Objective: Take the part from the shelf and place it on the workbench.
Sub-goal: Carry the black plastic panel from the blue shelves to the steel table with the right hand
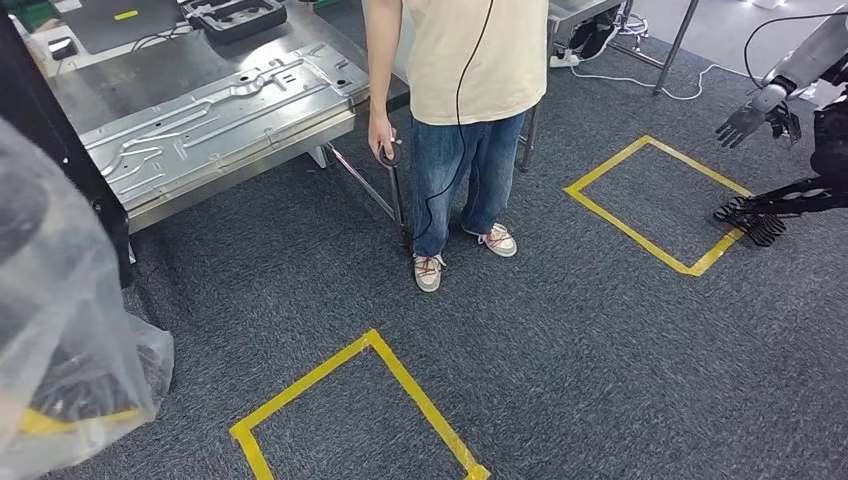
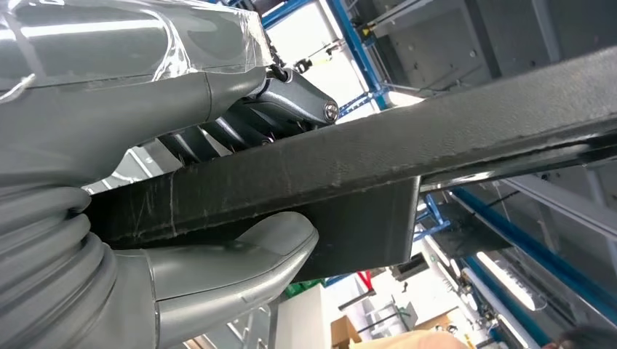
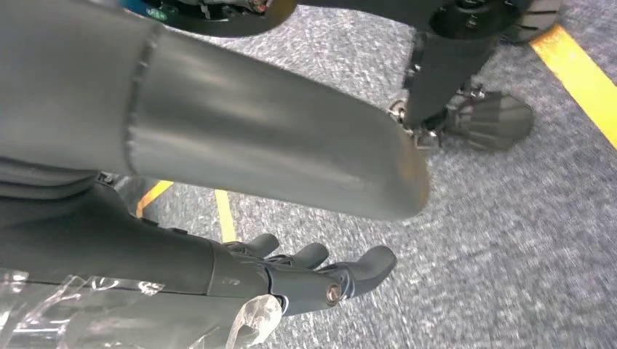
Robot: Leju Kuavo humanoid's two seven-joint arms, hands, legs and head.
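Left hand (image 2: 182,211): gripping the part (image 2: 378,160), thumb pressing one face and dark fingers wrapping the opposite face, as the left wrist view is showing.

Part: dark, flat-sided bar with a matt, faintly scratched surface and a squarish tab projecting from one edge. Its long axis is running straight out of the left hand's grasp, so this hand is carrying it alone.

Workbench (image 1: 215,125): grey metal top bearing a pressed sheet-metal panel (image 1: 225,110); I judge it to be the drop-off surface, lying ahead of the robot.

Person (image 1: 465,110): standing just beside the workbench's near corner.

Right hand (image 3: 313,273): holding nothing, fingers lying loosely apart, hanging over grey carpet (image 3: 509,233) well apart from the workbench.
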